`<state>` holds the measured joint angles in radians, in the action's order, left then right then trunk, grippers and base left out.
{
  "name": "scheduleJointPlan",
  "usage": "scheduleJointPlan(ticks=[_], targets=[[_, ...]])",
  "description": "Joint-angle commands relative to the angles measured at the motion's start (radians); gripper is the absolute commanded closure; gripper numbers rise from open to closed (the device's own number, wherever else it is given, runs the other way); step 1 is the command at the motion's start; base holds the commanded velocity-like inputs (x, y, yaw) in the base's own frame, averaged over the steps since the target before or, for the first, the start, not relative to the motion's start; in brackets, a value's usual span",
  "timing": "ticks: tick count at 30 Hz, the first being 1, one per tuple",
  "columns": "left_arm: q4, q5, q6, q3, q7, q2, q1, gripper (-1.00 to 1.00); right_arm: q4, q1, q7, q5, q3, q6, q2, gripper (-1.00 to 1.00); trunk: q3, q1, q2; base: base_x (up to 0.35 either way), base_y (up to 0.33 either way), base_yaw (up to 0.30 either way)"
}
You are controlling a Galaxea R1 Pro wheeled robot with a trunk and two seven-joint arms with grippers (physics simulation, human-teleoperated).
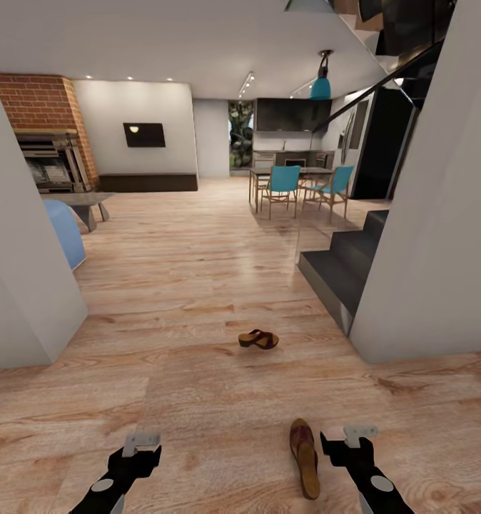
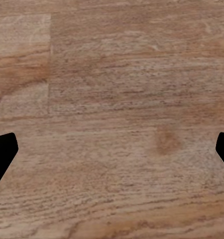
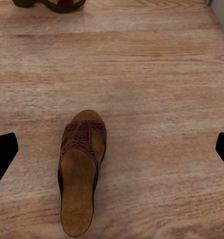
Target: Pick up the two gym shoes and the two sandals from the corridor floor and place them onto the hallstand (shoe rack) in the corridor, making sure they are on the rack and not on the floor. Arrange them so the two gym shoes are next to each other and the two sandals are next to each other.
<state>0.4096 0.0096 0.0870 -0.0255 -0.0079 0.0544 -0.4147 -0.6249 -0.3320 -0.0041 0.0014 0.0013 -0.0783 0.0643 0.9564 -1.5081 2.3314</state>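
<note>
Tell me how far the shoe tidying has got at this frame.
Nothing looks done: both sandals lie on the corridor floor, the near sandal beside the right tool, the far sandal ahead. Both the right tool and the left tool are open and empty. Collecting, placing and pairing all remain.

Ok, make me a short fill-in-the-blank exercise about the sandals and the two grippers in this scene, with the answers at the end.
1. The near sandal lies on the floor beside the ____ gripper.
2. The number of sandals on the wood floor, counting the far sandal, is ____.
3. The left gripper hangs over bare floor and holds ____.
4. In the right wrist view, the near sandal lies sole down with its footbed facing ____.

Missing words: right; two; nothing; up
</note>
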Motion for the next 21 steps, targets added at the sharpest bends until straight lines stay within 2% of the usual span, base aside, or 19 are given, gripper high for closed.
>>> scheduleJointPlan(ticks=[1,6,14,21], targets=[[0.000,0.001,0.001,-0.002,-0.001,-0.001,-0.006,-1.00,0.001,-0.001,0.000,0.000,0.000,-0.003,0.000,-1.00,0.004,-0.004,0.008,0.000,0.000,0.000],[0.000,0.001,-0.028,-0.001,-0.001,-0.002,-0.045,-1.00,0.001,-0.001,-0.001,0.001,0.000,-0.003,-0.002,-1.00,0.022,-0.023,0.043,0.000,0.000,0.000],[0.002,0.000,-0.142,0.000,-0.003,-0.006,-0.144,-1.00,0.000,-0.001,-0.001,0.000,0.000,-0.002,-0.004,-1.00,0.058,-0.054,0.099,0.000,0.000,0.000],[0.002,0.000,-0.156,0.002,-0.003,-0.012,-0.180,-1.00,-0.001,-0.001,-0.001,0.000,0.000,-0.002,-0.004,-1.00,0.091,-0.080,0.148,0.000,0.000,0.000]])
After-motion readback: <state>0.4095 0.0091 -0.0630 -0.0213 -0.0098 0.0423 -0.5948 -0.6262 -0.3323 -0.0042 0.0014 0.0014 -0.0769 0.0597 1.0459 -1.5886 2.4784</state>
